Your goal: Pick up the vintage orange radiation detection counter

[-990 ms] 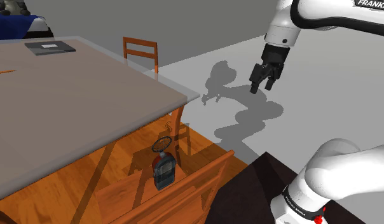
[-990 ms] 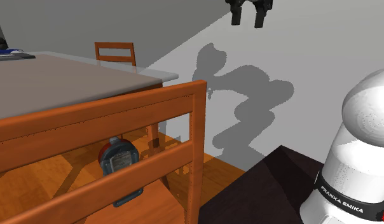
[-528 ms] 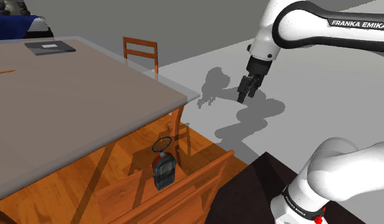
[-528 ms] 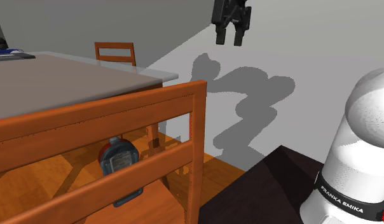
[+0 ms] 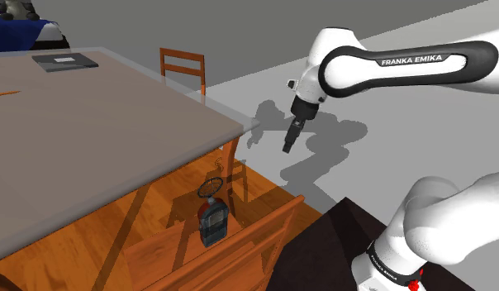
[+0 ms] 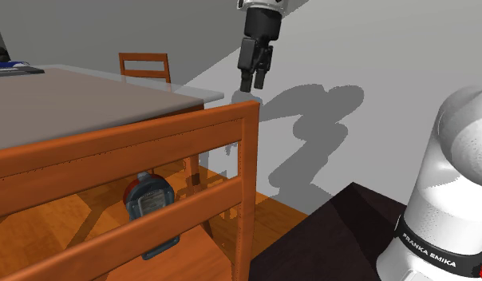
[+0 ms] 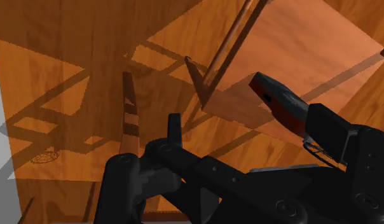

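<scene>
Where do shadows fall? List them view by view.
Shoulder view: the arm's shadow lies dark on the grey floor; the counter on the chair looks dim. Second exterior view: the same shadow spreads across the floor beyond the chair. Wrist view: furniture shadows stripe the wood floor.

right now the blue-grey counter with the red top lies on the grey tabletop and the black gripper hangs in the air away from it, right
No: the shoulder view shows the counter on the orange wooden chair's seat, not on the tabletop. The gripper does hang away from it.
</scene>
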You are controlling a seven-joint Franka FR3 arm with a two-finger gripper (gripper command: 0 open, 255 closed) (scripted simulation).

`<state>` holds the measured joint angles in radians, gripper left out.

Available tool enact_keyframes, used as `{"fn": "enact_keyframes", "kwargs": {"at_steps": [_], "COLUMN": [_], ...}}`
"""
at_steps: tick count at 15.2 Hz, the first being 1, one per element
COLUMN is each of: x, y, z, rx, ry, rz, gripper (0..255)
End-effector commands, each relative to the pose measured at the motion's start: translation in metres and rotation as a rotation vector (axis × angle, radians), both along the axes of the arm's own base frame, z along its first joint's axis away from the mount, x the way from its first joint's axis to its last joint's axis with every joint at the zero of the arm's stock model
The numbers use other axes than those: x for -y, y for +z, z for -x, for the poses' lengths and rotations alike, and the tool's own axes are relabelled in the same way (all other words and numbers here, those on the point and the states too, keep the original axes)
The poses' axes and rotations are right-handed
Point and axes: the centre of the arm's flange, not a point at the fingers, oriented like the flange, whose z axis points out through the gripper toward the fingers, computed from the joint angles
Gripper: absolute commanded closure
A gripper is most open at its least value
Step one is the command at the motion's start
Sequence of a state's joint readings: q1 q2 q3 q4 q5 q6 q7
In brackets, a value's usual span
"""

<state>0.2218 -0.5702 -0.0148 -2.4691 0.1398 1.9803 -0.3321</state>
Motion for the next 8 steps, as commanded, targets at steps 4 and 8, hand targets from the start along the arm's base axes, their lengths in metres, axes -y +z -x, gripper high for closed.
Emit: {"fn": "enact_keyframes", "kwargs": {"at_steps": [4, 8], "x": [-0.038, -0.073], "y": [-0.042, -0.074], "z": [-0.025, -0.037], "rx": [0.057, 0.099], "ry": [0.216, 0.387], "rz": [-0.033, -0.060], "gripper": [0, 0]}}
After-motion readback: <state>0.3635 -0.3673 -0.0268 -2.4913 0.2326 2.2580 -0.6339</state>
